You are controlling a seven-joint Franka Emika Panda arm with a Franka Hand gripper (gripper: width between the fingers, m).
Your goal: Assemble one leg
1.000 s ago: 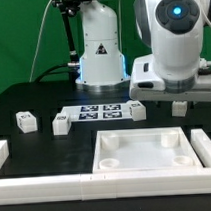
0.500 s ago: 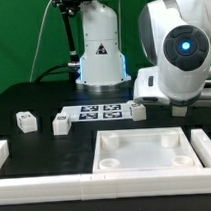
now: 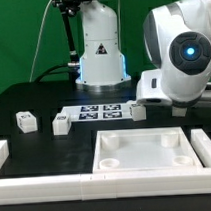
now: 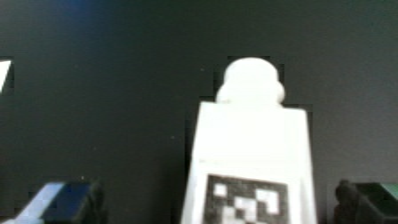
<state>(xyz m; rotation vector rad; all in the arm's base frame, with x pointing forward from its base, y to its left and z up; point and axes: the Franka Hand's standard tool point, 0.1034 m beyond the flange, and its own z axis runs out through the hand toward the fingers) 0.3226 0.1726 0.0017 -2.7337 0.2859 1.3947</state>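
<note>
One leg (image 4: 246, 150) lies on the dark surface (image 4: 107, 120), inside the wide-open gripper (image 4: 212, 201), nearer the right finger, with a clear gap either side; nothing is gripped.

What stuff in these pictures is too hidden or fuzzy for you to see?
- Wrist view: the leg is blurred, and its tag is cut off by the picture's edge.
- Wrist view: only the fingertips show; the rest of them is out of frame.
- Exterior view: the arm hides the table behind and below it.
</note>
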